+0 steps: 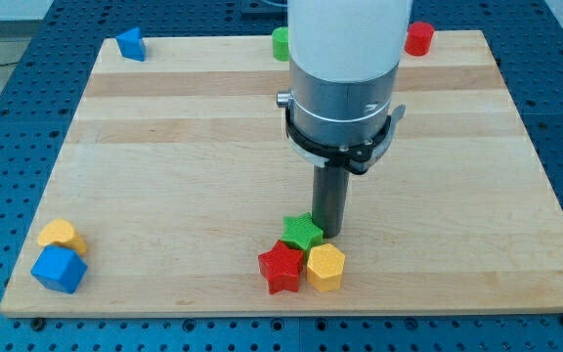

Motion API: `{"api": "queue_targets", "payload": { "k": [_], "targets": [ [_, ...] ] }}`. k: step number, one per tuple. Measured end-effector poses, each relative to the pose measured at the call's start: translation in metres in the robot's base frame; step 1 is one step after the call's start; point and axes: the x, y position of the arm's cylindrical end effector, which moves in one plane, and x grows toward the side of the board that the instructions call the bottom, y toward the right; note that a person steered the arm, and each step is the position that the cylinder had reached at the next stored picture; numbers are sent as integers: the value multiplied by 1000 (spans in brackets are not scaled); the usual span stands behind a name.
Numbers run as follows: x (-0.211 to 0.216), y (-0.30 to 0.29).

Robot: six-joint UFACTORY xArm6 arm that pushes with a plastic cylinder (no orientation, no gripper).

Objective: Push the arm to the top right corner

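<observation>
My tip rests on the wooden board at the view's lower middle, just right of a green star block and touching or nearly touching it. A red star block and a yellow hexagon block lie just below the tip. The arm's white and grey body rises above the rod and hides part of the board's top middle. The board's top right corner is far up and to the right of the tip.
A red cylinder block sits near the top right corner. A green block is half hidden behind the arm at the top. A blue block is at the top left. A yellow block and a blue cube sit at the bottom left.
</observation>
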Motion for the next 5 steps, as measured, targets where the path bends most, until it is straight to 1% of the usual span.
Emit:
{"api": "queue_targets", "payload": {
  "k": [1, 2, 3, 4, 5],
  "targets": [
    [-35, 79],
    [-95, 195],
    [-170, 293],
    [-196, 310],
    [-286, 301]
  ]
}}
